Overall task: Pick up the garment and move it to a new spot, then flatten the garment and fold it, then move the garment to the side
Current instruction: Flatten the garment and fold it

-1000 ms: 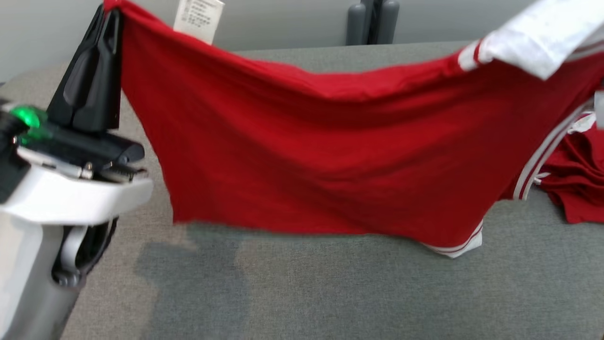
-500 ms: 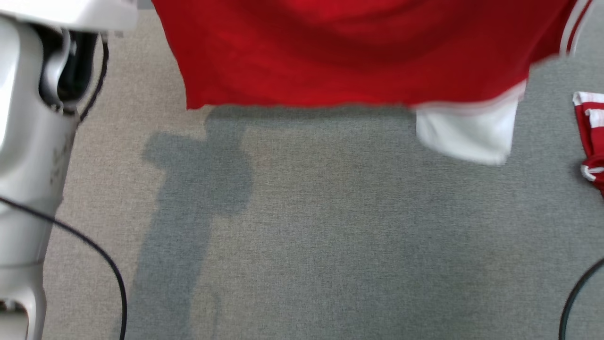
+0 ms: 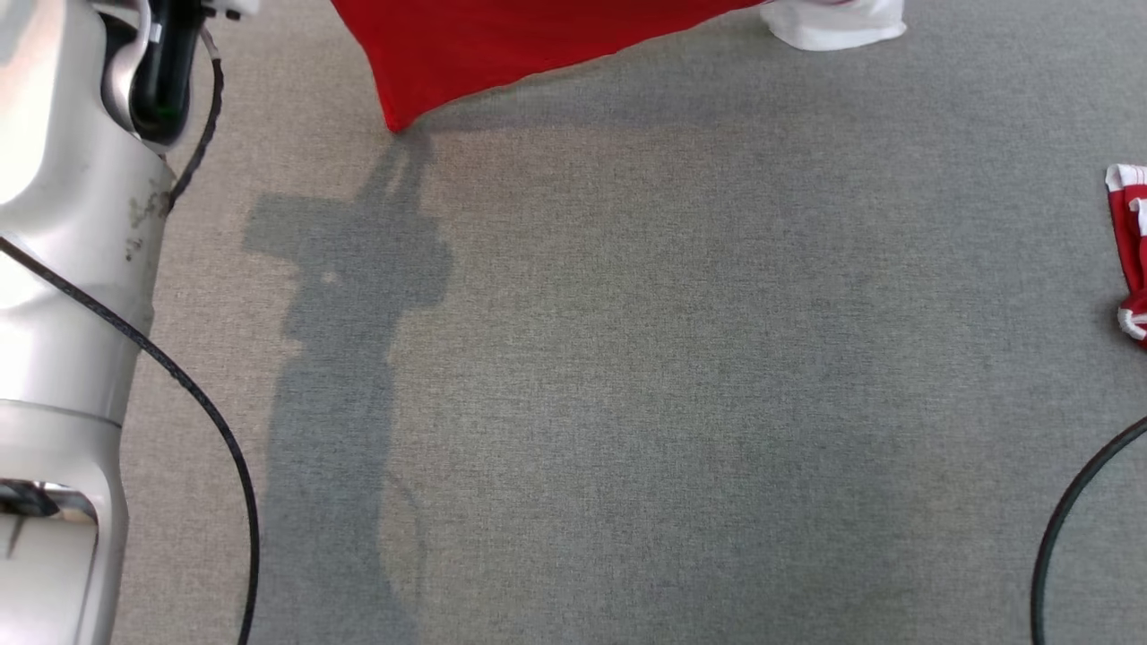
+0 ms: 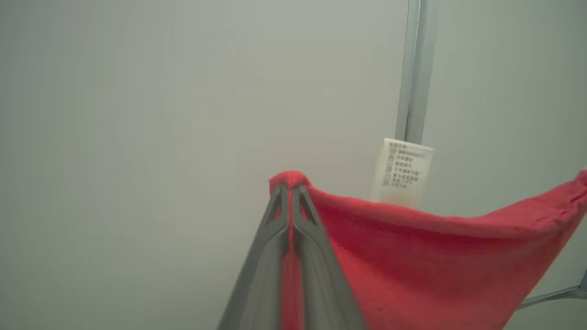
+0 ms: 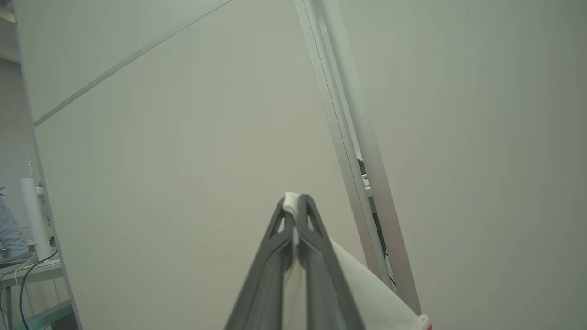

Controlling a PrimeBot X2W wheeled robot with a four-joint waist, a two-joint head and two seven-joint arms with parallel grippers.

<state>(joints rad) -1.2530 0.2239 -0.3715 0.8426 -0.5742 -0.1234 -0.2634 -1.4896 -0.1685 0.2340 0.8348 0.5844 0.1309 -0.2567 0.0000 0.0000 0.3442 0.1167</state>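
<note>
Nearest the robot, at the left edge of the head view, the pale left forearm (image 3: 63, 269) stands upright, with a black cable (image 3: 193, 394) looping down beside it. A second cable (image 3: 1062, 520) curves across the lower right corner. The grey fabric surface (image 3: 672, 403) extends ahead, bearing the arm's shadow (image 3: 349, 296). At the right edge lies a second red item (image 3: 1131, 242) with white trim, bunched, well apart from the task's thing.

Farther off, at the top of that view, the garment (image 3: 502, 45) hangs raised and spread. Its lowest red corner meets its own shadow on the surface; actual contact cannot be confirmed. A white section (image 3: 833, 22) hangs to the right of the red panel.

In the left wrist view, the left gripper (image 4: 290, 190) is clamped on a red edge of the garment, cloth pinched between the closed fingers. A white care label (image 4: 403, 172) stands up from the hem just beside it.

In the right wrist view, the right gripper (image 5: 294, 201) is clamped on the garment's white fabric. Behind both grippers are a pale wall (image 4: 137, 114) and a metal post (image 5: 348, 137).
</note>
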